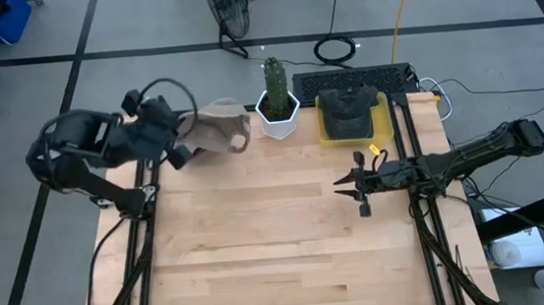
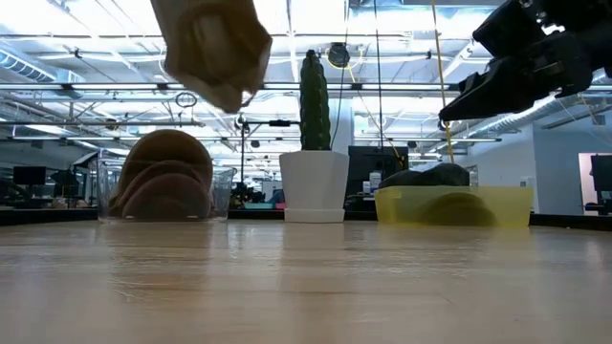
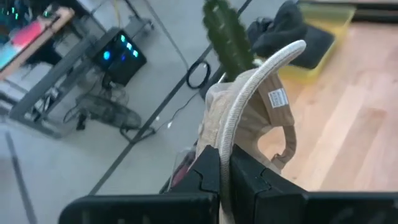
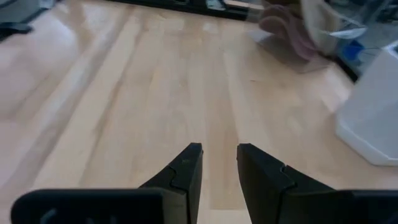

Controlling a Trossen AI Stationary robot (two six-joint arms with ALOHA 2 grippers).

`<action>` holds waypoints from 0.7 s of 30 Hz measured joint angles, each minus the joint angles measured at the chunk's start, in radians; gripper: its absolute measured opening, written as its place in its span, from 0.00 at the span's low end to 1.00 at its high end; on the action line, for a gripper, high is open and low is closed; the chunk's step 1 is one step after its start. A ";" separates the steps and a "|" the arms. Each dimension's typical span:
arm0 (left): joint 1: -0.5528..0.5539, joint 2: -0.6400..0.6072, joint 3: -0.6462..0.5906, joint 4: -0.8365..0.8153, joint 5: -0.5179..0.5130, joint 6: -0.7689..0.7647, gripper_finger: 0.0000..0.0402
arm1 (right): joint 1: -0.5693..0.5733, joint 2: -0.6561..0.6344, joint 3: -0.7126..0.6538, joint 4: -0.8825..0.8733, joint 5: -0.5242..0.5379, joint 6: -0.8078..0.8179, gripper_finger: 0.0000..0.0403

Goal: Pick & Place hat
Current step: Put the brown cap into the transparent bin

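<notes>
A tan hat (image 1: 220, 125) hangs in the air at the table's far left, with my left gripper (image 3: 225, 158) shut on it. In the low view the tan hat (image 2: 212, 46) is high above a clear container (image 2: 164, 186) that holds more tan hats. My right gripper (image 1: 359, 186) hovers open over the right middle of the table, with nothing between its fingers (image 4: 186, 165). My left gripper pinches the hat's brim (image 3: 239, 118) at its edge between its two fingers (image 3: 208, 177). The brim runs edge-on out from between them, along the fingers. The hat is lifted clear of the table and the container, and its crown and back strap (image 3: 287, 140) reach out beyond the fingertips.
A cactus in a white pot (image 1: 278, 107) stands at the far edge just right of the hat. Beyond it is a yellow tray (image 1: 379, 113) with dark hats (image 1: 347, 111). Bare wood (image 1: 260, 242) fills the middle and near part of the table.
</notes>
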 joint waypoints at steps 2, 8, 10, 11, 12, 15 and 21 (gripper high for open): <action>0.050 0.000 -0.003 -0.002 0.042 0.025 0.03 | 0.000 0.000 -0.010 0.009 -0.015 0.004 0.22; 0.186 -0.013 -0.005 0.000 0.120 0.084 0.03 | 0.000 0.000 -0.050 0.048 -0.030 0.016 0.22; 0.235 -0.033 -0.005 0.000 0.133 0.098 0.03 | 0.000 0.000 -0.060 0.053 -0.030 0.023 0.22; 0.263 -0.045 -0.005 -0.001 0.142 0.104 0.03 | 0.000 0.000 -0.064 0.060 -0.030 0.026 0.22; 0.292 -0.055 -0.005 -0.001 0.158 0.109 0.03 | 0.000 0.000 -0.068 0.068 -0.030 0.026 0.22; 0.378 -0.070 -0.005 -0.001 0.234 0.117 0.03 | 0.000 0.000 -0.081 0.095 -0.030 0.027 0.22; 0.501 -0.080 -0.010 0.002 0.317 0.175 0.03 | 0.000 0.000 -0.081 0.102 -0.040 0.052 0.22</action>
